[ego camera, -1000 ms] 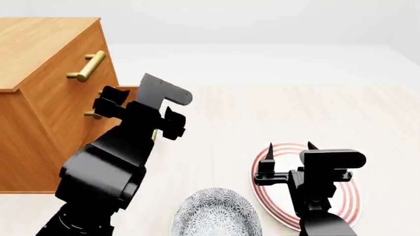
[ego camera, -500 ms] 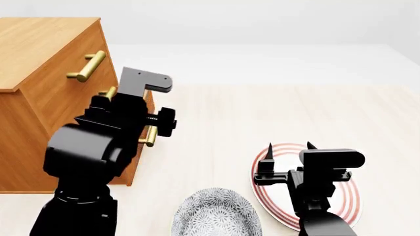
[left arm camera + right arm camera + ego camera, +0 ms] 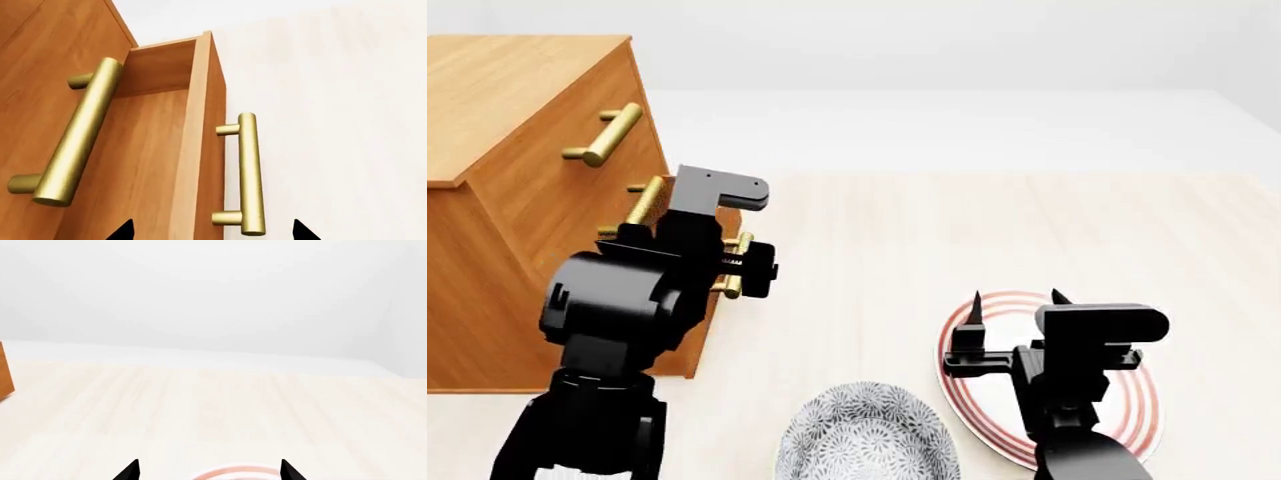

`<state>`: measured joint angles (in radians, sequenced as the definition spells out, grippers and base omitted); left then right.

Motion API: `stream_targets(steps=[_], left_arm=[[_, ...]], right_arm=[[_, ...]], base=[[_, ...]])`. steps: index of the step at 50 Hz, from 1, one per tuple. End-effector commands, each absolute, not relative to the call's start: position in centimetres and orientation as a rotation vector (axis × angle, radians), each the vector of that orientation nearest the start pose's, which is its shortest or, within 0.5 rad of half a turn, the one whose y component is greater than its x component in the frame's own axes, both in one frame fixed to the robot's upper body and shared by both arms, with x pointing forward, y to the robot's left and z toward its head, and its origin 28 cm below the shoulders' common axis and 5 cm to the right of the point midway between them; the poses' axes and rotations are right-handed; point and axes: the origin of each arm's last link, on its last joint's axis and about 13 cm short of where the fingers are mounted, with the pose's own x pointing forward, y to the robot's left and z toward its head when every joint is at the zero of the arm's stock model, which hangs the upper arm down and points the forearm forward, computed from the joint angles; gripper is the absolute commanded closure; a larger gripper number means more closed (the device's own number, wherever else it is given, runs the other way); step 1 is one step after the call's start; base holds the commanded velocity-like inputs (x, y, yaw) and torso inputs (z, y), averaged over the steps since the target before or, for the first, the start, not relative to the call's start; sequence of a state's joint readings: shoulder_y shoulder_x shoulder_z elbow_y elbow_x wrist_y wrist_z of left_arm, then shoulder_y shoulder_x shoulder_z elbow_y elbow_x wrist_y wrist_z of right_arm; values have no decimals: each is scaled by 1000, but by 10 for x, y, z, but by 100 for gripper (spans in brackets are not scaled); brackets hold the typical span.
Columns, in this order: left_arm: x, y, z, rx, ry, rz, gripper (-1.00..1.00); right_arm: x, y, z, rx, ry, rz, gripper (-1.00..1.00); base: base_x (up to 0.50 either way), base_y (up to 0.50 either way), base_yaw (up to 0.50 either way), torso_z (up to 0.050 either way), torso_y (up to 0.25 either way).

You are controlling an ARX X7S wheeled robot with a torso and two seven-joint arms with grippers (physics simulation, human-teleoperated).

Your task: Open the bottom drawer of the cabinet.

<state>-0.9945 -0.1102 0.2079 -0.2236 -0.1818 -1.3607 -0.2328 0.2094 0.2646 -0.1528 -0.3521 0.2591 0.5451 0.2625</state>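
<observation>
The cabinet stands at the left of the table. Its bottom drawer is pulled out from the cabinet front. In the left wrist view the drawer's front panel shows edge-on with its brass handle and the hollow inside behind it. My left gripper is open, its tips on either side of the handle's near end and not touching it. In the head view the left gripper is in sight at the end of the arm. My right gripper is open and empty.
The middle drawer's handle and the top drawer's handle sit on shut drawers above. A red-ringed plate lies under the right gripper, also in the right wrist view. A patterned bowl stands at the front.
My left arm has swung left and drawn back toward me, its wrist now lower in front of the drawer. The bottom drawer stands out from the cabinet. The right arm has not moved.
</observation>
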Motion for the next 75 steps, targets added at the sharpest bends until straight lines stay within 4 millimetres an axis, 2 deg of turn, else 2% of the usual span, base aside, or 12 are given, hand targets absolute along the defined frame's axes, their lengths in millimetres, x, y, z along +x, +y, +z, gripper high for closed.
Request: stream_targets(steps=[1, 31, 42, 52, 64, 75], left_arm=[[355, 213, 168, 204, 656, 126, -100], [371, 227, 135, 188, 769, 158, -100], [371, 225, 125, 182, 829, 81, -100], [363, 219, 127, 179, 833, -32, -100], [347, 202, 136, 176, 814, -161, -100], [342, 195, 142, 146, 805, -232, -100]], right_arm=[[241, -113, 95, -72, 27, -35, -100], [241, -112, 97, -77, 27, -30, -100], [241, -111, 96, -77, 28, -30, -100], [241, -112, 95, -76, 26, -33, -100], [240, -113, 96, -75, 23, -33, -100], [240, -113, 97, -75, 22, -33, -100]], base=[[0, 0, 0, 0, 0], [0, 0, 0, 0, 0], [0, 0, 0, 0, 0], [0, 0, 0, -3, 0], [-1, 0, 0, 0, 0], [-22, 0, 7, 0, 13]])
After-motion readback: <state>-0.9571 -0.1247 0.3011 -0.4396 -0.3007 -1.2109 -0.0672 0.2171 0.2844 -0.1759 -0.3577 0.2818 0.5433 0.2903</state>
